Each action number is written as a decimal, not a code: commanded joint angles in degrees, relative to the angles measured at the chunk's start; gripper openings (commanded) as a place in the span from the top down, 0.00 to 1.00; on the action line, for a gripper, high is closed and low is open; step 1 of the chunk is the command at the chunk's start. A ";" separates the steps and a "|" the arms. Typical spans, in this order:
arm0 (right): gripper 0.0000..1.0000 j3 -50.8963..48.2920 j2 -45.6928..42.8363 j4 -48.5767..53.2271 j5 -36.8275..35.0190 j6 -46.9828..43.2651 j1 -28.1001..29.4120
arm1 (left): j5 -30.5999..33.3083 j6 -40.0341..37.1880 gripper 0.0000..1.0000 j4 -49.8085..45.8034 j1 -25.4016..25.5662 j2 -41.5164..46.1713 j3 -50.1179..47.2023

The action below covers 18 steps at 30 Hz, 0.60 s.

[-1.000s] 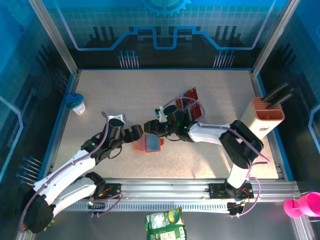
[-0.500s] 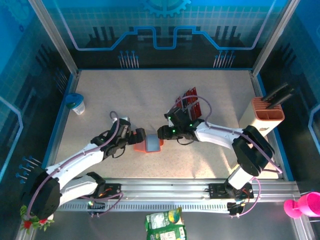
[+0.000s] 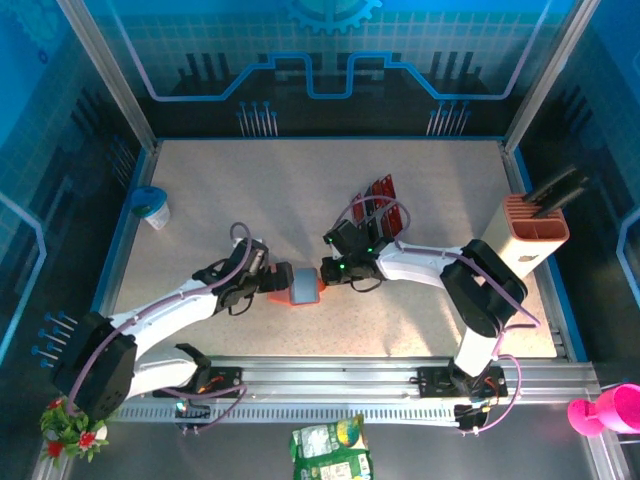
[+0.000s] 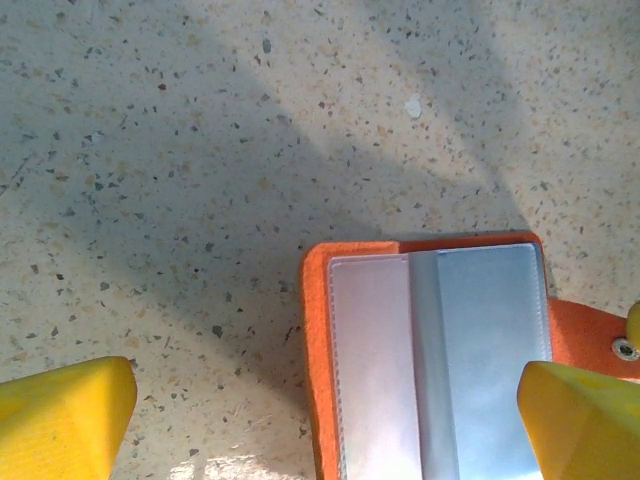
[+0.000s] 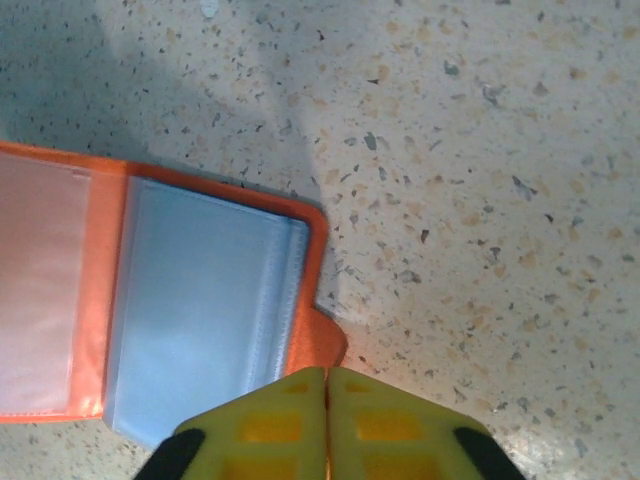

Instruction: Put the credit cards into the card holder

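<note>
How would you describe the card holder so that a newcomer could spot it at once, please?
On the speckled table, look near the middle, a little nearer and left of the red credit cards. The card holder lies open there: a small orange case with grey-blue clear sleeves inside, unlike the tall salmon-and-white box at the right edge.

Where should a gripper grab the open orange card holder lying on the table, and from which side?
Probably the small snap tab jutting from the orange rectangular card holder. It lies open and flat, grey-blue sleeves up, its edges hugging the speckled table. Come in low from the tab's side, jaws pinching above and below.
</note>
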<state>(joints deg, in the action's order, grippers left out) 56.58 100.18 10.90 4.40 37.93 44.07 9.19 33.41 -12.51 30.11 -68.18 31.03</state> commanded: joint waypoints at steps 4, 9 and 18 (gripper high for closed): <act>1.00 -3.68 -5.09 0.79 -0.66 -1.41 -1.39 | -1.93 -1.28 0.01 1.08 -0.45 -1.42 1.52; 1.00 -5.80 -8.04 2.14 -0.71 -2.81 -2.52 | -2.81 -0.99 0.01 1.19 -0.31 -1.69 1.24; 0.96 -8.45 -11.30 4.07 -1.27 -3.99 -3.39 | -3.38 -0.36 0.01 2.09 0.60 -2.74 0.79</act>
<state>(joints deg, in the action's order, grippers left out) 48.82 91.09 12.73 4.32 35.29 41.45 7.01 33.04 -11.27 30.24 -70.26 31.05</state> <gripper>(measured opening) 0.058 0.992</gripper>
